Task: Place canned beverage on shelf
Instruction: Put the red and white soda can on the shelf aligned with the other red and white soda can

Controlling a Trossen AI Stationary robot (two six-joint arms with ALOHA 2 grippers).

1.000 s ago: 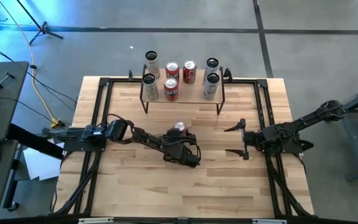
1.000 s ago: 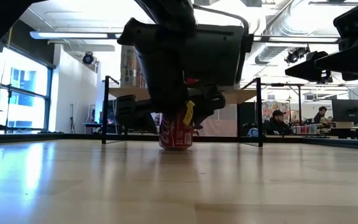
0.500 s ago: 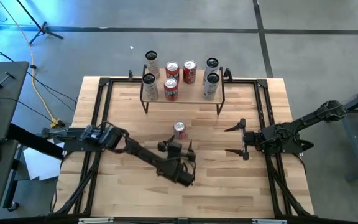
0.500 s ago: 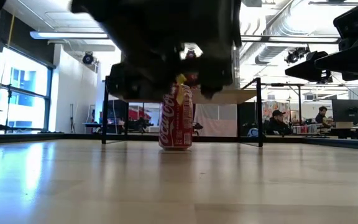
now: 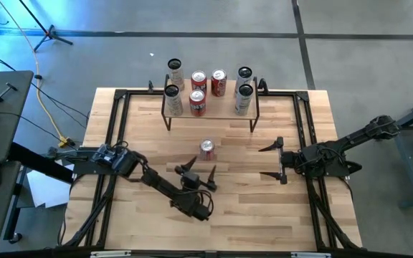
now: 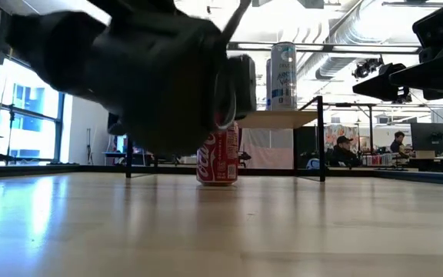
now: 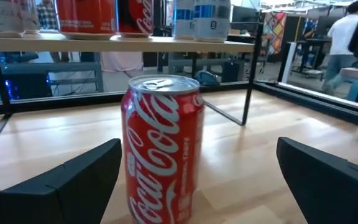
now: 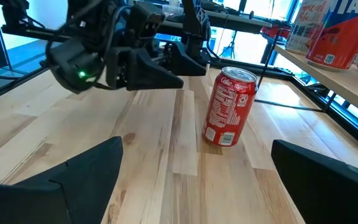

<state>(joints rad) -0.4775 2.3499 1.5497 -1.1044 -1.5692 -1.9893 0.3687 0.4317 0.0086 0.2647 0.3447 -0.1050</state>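
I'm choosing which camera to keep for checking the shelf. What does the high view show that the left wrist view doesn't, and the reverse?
Only the high view shows the right hand, open well to the right of the red can, and all seven cans on the shelf. Only the left wrist view shows the can's lettering, the space under the shelf board, and a person in the room behind. Both show the can standing on the table before the shelf, apart from the open left hand.
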